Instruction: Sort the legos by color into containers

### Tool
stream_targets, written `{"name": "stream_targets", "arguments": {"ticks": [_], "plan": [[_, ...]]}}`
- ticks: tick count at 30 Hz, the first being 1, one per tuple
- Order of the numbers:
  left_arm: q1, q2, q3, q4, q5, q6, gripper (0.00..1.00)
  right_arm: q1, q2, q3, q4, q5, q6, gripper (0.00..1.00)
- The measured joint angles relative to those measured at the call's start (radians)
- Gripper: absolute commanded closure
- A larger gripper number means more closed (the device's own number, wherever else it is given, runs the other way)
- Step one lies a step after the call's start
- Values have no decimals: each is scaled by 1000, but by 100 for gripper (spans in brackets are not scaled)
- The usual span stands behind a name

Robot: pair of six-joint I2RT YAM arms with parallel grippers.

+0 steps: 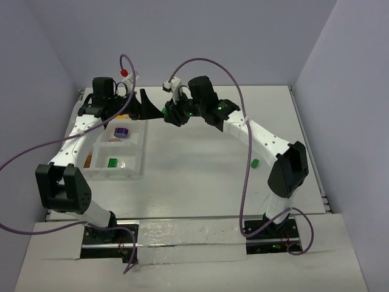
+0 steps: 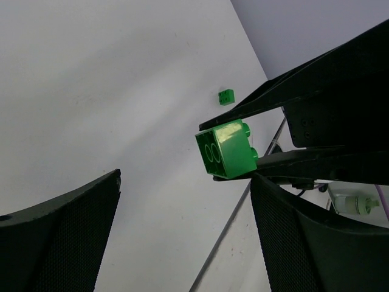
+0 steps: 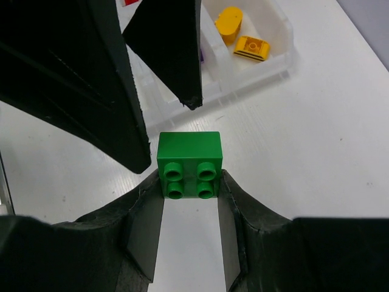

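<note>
A green two-by-two lego hangs in the air, pinched by its sides in my right gripper, which is shut on it. In the left wrist view the same brick sits just beyond my left gripper, close to its right finger; those jaws stand wide open and hold nothing. Both grippers meet above the table by the tray's far right corner, left gripper facing right gripper. The clear divided tray holds a green piece, a purple one and yellow pieces.
A small green lego lies loose on the white table near the right arm and also shows far off from the left wrist, small green lego. An orange piece sits in the tray's left compartment. Purple cables arch over both arms.
</note>
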Motion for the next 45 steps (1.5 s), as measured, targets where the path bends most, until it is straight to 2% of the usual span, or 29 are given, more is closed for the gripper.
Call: {"name": "stream_targets", "arguments": {"ticks": [15,17,21,28,30,31,34,36,39,40,45], "plan": [[-19,-8,-7,25,13,-19,22,45,9,25,-52,69,-62,100],[-25,5,-1,26,8,-18,30,46,11,31,-57,73,-66,100],[-42,23,12,19,8,-17,38,50,16,32,-67,85,-74,100],[-58,38,18,19,39,-25,69,59,27,32,-73,109,-91,100],[-61,42,21,16,39,-26,91,61,29,33,-72,117,-94,98],[-61,47,24,13,40,-28,98,61,31,33,-72,123,-95,96],[-61,56,32,-6,43,-16,100,63,35,34,-75,131,-97,76],[-60,57,35,-28,43,0,100,66,36,34,-81,136,-98,30],[-47,55,35,-77,40,51,100,71,35,38,-83,148,-100,5],[-34,53,29,-92,39,65,100,71,34,38,-81,153,-98,1],[120,-21,-42,-178,-16,171,100,37,-18,-34,-80,158,-94,0]]}}
